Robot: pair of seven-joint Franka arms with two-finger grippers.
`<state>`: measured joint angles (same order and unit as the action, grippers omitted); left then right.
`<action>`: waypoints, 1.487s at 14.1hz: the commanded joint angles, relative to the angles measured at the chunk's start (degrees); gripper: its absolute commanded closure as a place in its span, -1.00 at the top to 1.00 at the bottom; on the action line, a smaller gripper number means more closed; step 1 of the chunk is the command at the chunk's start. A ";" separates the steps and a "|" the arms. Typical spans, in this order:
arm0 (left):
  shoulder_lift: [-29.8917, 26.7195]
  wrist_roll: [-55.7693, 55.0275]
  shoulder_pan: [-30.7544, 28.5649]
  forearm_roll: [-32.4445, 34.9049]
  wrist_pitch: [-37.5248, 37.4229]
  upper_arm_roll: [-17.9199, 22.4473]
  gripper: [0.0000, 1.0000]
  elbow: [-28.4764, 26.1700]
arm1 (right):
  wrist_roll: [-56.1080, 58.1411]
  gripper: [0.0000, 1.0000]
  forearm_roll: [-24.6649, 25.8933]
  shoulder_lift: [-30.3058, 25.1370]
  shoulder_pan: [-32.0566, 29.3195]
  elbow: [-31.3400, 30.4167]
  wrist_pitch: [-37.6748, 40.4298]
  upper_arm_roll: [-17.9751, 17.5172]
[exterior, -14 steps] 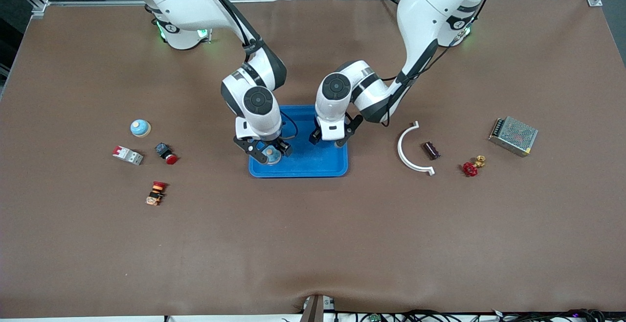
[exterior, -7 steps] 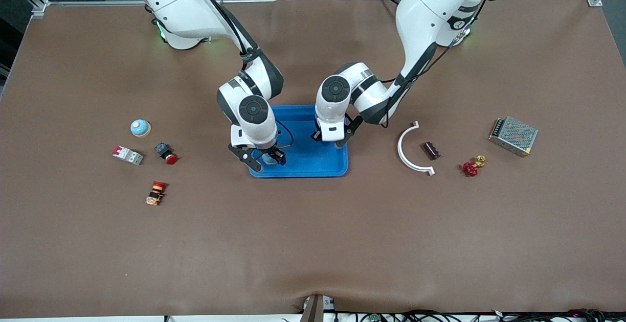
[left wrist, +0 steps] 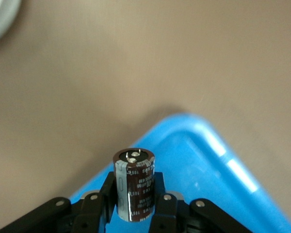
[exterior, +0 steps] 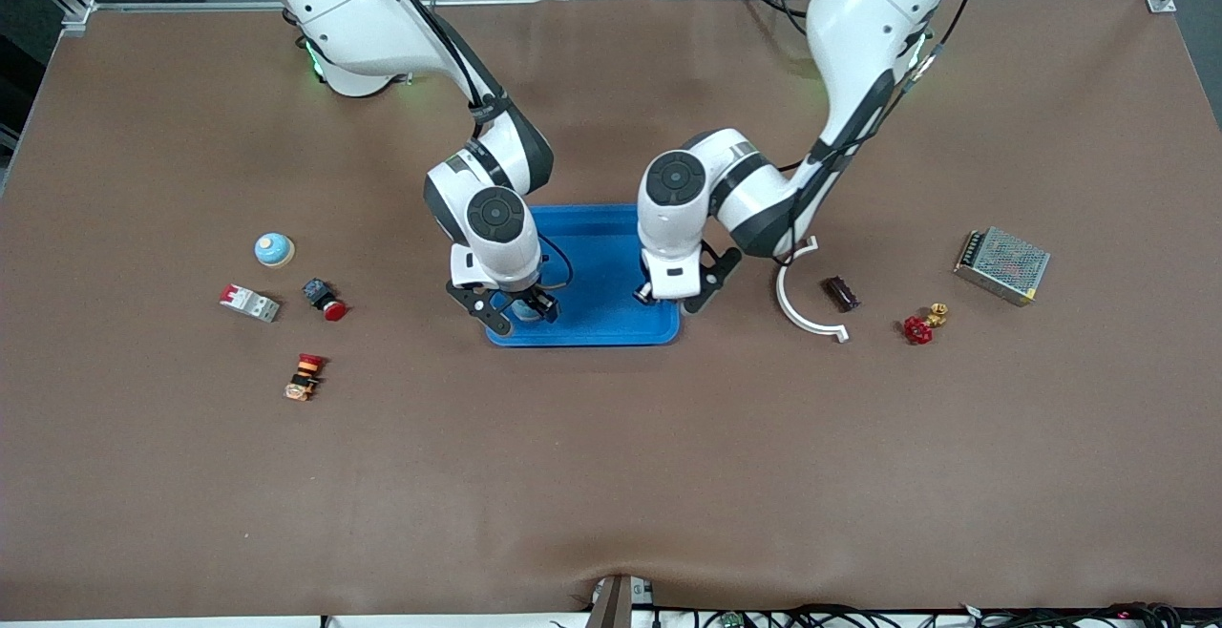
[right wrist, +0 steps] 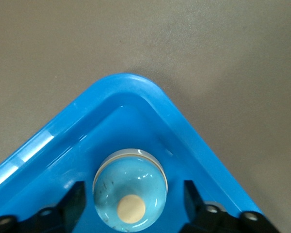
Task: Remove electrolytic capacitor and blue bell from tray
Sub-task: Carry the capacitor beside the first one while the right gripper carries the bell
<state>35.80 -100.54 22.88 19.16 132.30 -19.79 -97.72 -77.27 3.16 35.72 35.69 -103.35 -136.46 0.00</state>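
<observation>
Since a second ago, the left arm has drawn away from the tray's middle toward its own end of the counter, and the right arm has settled at the tray corner where the bell sits.

Left tool (left wrist: 136,206): clamped on the capacitor (left wrist: 134,184), which stands upright between the fingers above the tray (exterior: 611,318) at the corner toward the left arm's end, close to the rim. The capacitor is a short dark-brown cylinder with a grey stripe down its side, pale printing, and two silvery terminals on its flat top.

Right tool (right wrist: 131,204): fingers apart, one on each side of the blue bell (right wrist: 130,188), with a clear gap on both sides in the right wrist view, so nothing is gripped yet. The bell is a glossy light-blue dome on a pale ring, with a cream button at its crown. It rests on the tray floor, tucked into the corner toward the right arm's end and nearer the front camera.

Judgement: to do this step well, the right tool should stay centred on the dome and close low, near the ring, since the smooth curved top could slip out. The left tool should lift the capacitor clear of the rim before carrying it out over the brown counter (exterior: 611,475).
</observation>
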 commanded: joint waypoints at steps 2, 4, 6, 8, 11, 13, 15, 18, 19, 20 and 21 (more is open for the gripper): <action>-5.38 9.81 -5.64 1.06 -3.89 -0.07 -1.00 -0.45 | -0.87 -0.42 1.41 1.54 -0.36 1.39 -0.82 -0.44; -7.49 15.79 -8.63 0.71 -5.90 -0.25 -1.00 -0.45 | -1.22 -1.00 1.06 1.37 -0.45 1.74 -0.31 -0.52; -9.52 22.20 -12.14 0.27 -7.83 -0.60 -1.00 -0.45 | -0.34 -1.00 0.45 1.02 -0.88 3.84 4.93 -0.61; -11.19 27.92 -15.31 -0.08 -10.12 -0.78 -1.00 -0.54 | 1.93 -1.00 0.01 1.11 -2.37 10.06 16.86 -1.57; -13.65 37.49 -19.88 -1.93 -13.46 -0.78 -1.00 -1.15 | 12.98 -1.00 -7.35 0.76 -5.53 16.14 28.23 -1.67; -15.49 44.52 -22.34 -3.59 -17.49 -0.78 -1.00 -1.15 | 20.71 -1.00 -8.34 -0.12 -8.34 17.47 34.12 -1.58; -17.16 50.24 -25.24 -4.48 -20.93 -0.78 -1.00 -1.50 | 27.32 -1.00 -7.38 -1.35 -10.11 17.57 36.78 -1.32; -20.24 55.62 -28.15 -4.83 -21.73 -0.78 -1.00 -5.79 | 33.22 -1.00 -6.33 -3.54 -13.27 17.48 39.95 -0.96; -21.20 57.46 -29.11 -4.83 -21.73 -0.78 -1.00 -7.20 | 33.84 -1.00 -5.71 -3.90 -13.98 17.39 40.21 -0.96; -22.08 59.48 -30.17 -4.92 -21.73 -0.78 -1.00 -8.70 | 34.55 -1.00 -5.10 -4.34 -14.42 17.39 40.56 -0.96; -22.88 60.89 -31.05 -4.92 -21.73 -0.78 -1.00 -10.28 | 36.21 -1.00 -3.79 -4.69 -14.94 17.30 40.83 -0.96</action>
<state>16.82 -43.08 -6.07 15.44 110.62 -20.00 -103.15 -43.30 -2.54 32.65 21.95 -85.48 -96.77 -0.19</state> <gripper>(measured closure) 0.656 0.370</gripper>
